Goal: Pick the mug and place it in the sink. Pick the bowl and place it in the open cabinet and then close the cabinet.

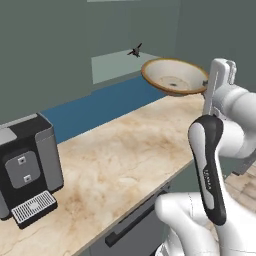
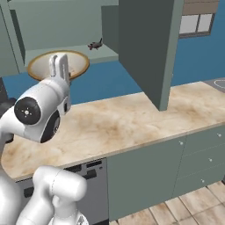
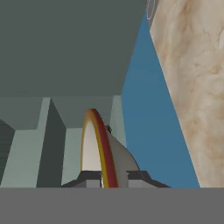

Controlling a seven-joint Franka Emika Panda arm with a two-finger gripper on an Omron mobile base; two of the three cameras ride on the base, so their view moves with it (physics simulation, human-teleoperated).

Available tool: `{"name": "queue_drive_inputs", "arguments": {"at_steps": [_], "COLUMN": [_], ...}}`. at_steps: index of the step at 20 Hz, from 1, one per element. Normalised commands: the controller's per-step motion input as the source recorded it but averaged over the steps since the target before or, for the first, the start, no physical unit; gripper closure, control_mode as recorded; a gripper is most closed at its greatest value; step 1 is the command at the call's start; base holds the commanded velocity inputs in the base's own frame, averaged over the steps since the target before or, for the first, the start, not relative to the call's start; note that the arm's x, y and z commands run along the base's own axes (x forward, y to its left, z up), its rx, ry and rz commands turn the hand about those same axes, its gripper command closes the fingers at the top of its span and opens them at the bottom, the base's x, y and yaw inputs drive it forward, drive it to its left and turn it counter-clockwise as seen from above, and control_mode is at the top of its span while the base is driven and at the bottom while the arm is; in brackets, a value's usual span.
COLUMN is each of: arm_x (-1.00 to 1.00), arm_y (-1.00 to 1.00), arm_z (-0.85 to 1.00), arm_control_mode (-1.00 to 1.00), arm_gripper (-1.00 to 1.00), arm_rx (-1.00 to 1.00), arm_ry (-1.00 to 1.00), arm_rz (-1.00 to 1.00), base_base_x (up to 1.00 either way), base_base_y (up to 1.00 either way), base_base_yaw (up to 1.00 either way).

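Note:
My gripper [image 1: 205,84] is shut on the rim of the cream-tan bowl [image 1: 174,75], which hangs tilted above the far part of the counter, its pale cream inside facing the camera. In the hand view the bowl [image 3: 101,146] stands edge-on between my gripper's [image 3: 105,180] fingertips. The open grey-green cabinet [image 2: 145,48] has its door swung out toward me, and its pale shelf [image 2: 77,52] lies just behind the bowl [image 2: 74,63]. The white hand covers the bowl's middle in the right base view. The mug and the sink are out of view.
A small dark figurine [image 1: 135,50] sits on the cabinet shelf. A black and grey coffee machine [image 1: 27,167] stands at the left of the marble counter [image 1: 125,155]. Grey-green drawers [image 2: 197,158] and a dishwasher front [image 2: 88,176] lie below the counter edge.

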Motion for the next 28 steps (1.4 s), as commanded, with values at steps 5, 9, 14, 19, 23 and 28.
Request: {"name": "queue_drive_inputs", "arguments": {"at_steps": [5, 9, 14, 19, 23, 28], "arm_x": [0.23, 0.21, 0.21, 0.31, 0.41, 0.46], "arm_y": [0.08, 0.04, 0.06, 0.15, 0.22, 0.20], "arm_z": [0.34, 0.25, 0.07, 0.00, 0.00, 0.00], "arm_control_mode": [-1.00, -1.00, -1.00, -1.00, -1.00, -1.00], "arm_gripper": [1.00, 1.00, 1.00, 1.00, 1.00, 1.00], "arm_rx": [0.00, 0.00, 0.00, 0.00, 0.00, 0.00], "arm_ry": [0.11, 0.12, 0.06, 0.00, 0.00, 0.00], "arm_rz": [0.00, 0.00, 0.04, 0.09, 0.09, 0.08], "base_base_x": [0.00, 0.00, 0.00, 0.00, 0.00, 0.00], "base_base_y": [0.00, 0.00, 0.00, 0.00, 0.00, 0.00], "base_base_yaw": [0.00, 0.00, 0.00, 0.00, 0.00, 0.00]}}
